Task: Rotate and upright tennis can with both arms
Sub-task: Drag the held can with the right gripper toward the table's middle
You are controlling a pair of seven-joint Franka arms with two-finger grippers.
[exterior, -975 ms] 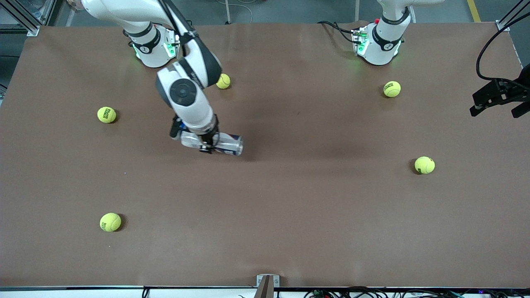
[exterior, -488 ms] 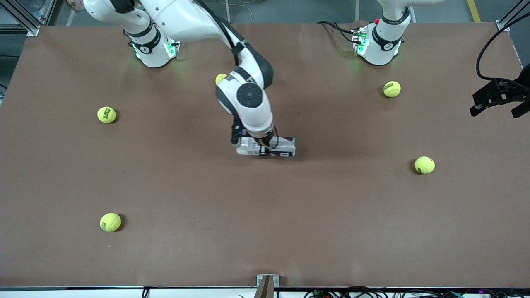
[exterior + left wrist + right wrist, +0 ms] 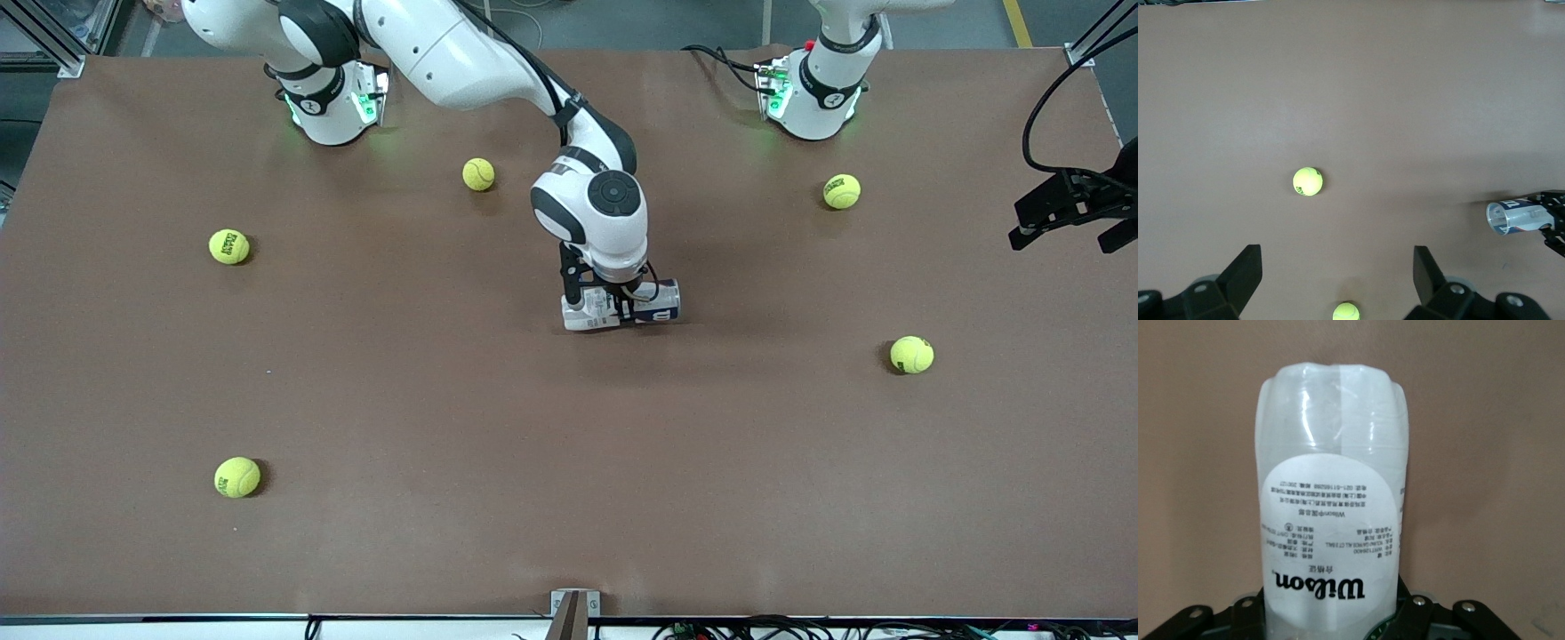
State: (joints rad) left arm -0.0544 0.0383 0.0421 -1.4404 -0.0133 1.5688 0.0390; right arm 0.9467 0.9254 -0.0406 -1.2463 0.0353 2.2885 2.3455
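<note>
The tennis can (image 3: 665, 306), a clear tube with a white and navy label, lies level in my right gripper (image 3: 622, 308) over the middle of the table. The right gripper is shut on the can's middle. In the right wrist view the can (image 3: 1331, 507) fills the frame between the gripper's fingers (image 3: 1331, 617), with its label facing the camera. My left gripper (image 3: 1062, 227) hangs open and empty, high over the left arm's end of the table. In the left wrist view its fingers (image 3: 1245, 273) stand wide apart, and the can (image 3: 1510, 217) shows far off with its open silvery rim toward the camera.
Several yellow tennis balls lie loose on the brown table (image 3: 569, 462): one near the right arm's base (image 3: 478, 174) (image 3: 841, 191), one near the left arm's base, one toward the left arm's end (image 3: 911, 354), two toward the right arm's end (image 3: 229, 246) (image 3: 237, 476).
My right arm has carried the can from the right arm's side to the table's middle, toward the left arm's end, and turned it slightly. The left gripper has not moved.
</note>
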